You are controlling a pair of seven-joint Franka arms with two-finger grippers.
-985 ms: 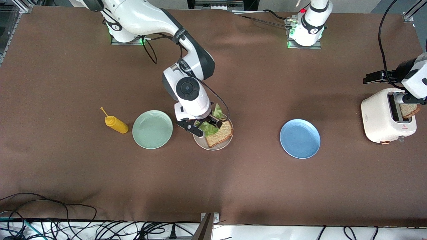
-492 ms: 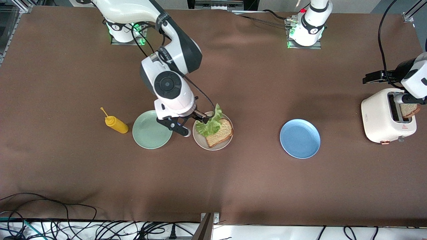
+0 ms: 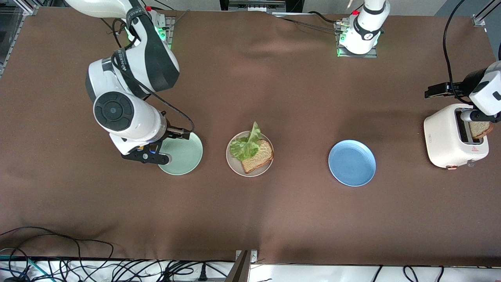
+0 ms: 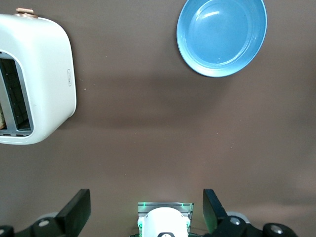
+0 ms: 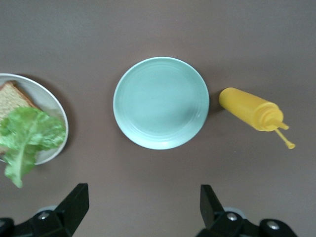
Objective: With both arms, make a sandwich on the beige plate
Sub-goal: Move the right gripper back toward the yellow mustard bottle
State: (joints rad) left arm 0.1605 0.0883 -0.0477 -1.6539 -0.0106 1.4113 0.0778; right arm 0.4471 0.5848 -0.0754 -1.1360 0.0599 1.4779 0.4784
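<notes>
I read my clock directions off the front view, with twelve toward the arms' bases.

The beige plate (image 3: 236, 166) sits on the brown tablecloth (image 3: 297, 98), about mid-table. One slice of toast (image 3: 259, 156) lies flat on it, filling the plate from the center out to four o'clock. A lettuce leaf (image 3: 245, 146) is draped over the toast's ten o'clock corner, and its tip pokes past the rim at twelve. There is no top slice on the sandwich yet.

A mint-green plate (image 3: 184, 157) lies at nine o'clock of the beige plate, near it but not touching. A blue plate (image 3: 352, 163) lies at three o'clock, well apart.

Farther out at three o'clock, at the left arm's end of the table, is the white toaster (image 3: 446, 137). A second slice of toast (image 3: 480, 129) sticks up out of its slot.

The right gripper (image 5: 143, 211) hangs over the nine o'clock edge of the mint-green plate. Its fingers are spread wide with nothing between them. Its wrist camera looks down on that plate and on a yellow mustard bottle (image 5: 249, 109) lying on its side just beside it. The arm hides the bottle from the front camera.

The left gripper (image 4: 146, 210) hovers over the toaster. Its fingers are also wide apart and hold nothing.
</notes>
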